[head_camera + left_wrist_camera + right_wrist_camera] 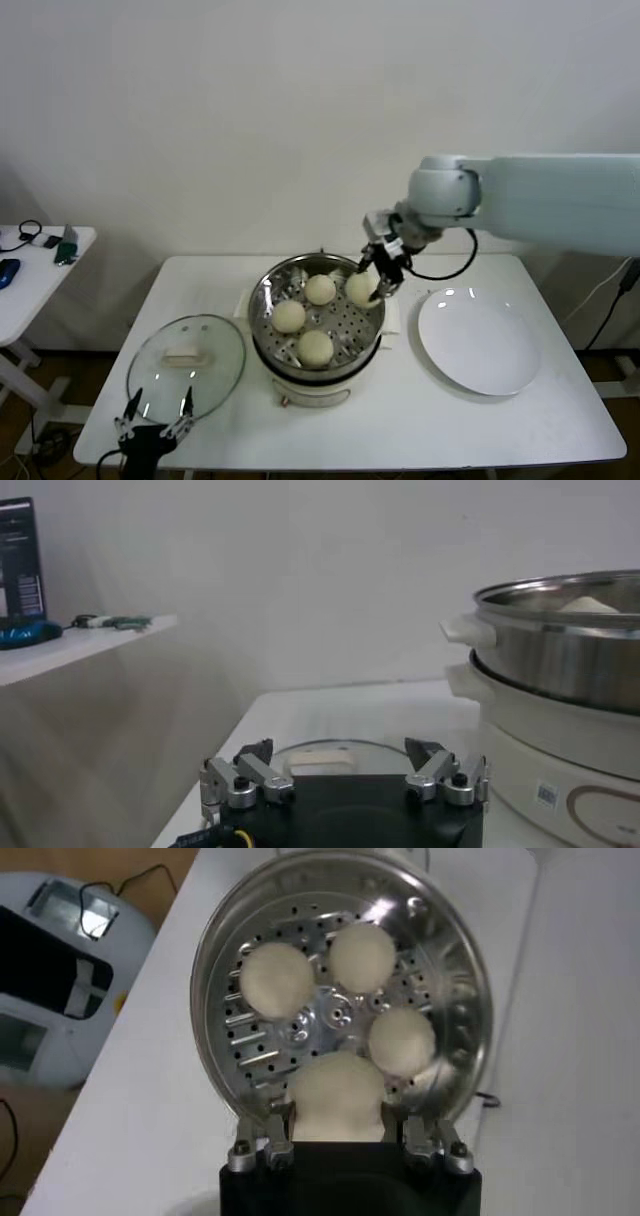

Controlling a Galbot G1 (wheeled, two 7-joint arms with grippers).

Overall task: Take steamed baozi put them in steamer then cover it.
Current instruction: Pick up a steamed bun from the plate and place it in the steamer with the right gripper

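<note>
Gripping the fourth baozi (338,1093) with right gripper (380,285), clenched on it over the steamer (262,305) at centre frame in the head view, right inner edge of the pot. Held well above the perforated tray; no contact yet. Three other baozi (320,289) already down on the tray: upper middle, left, lower middle.

Left gripper (157,410) parked lower left of the head view, jaws spread wide, holding nothing, hovering at the near edge of the cover (187,364). Cover lay flat on the table (480,430), left of the steamer, handle up. White plate (478,342) right of the steamer, bare.

Risks judged from here:
- Releasing too high: bun could roll into its neighbours or up against the steamer wall.
- Soft dough sticking to a finger on release, then getting dragged out with the retreat.
- Fingers close to the steamer rim; lifting out at an angle could clip it and jog the pot on its white base.
- Cover next: glass lid, small handle at centre, left gripper currently at the rim rather than over the handle. Off-centre grab could tilt or drop it.
- Both arms converging over the pot if right arm cleared late.
</note>
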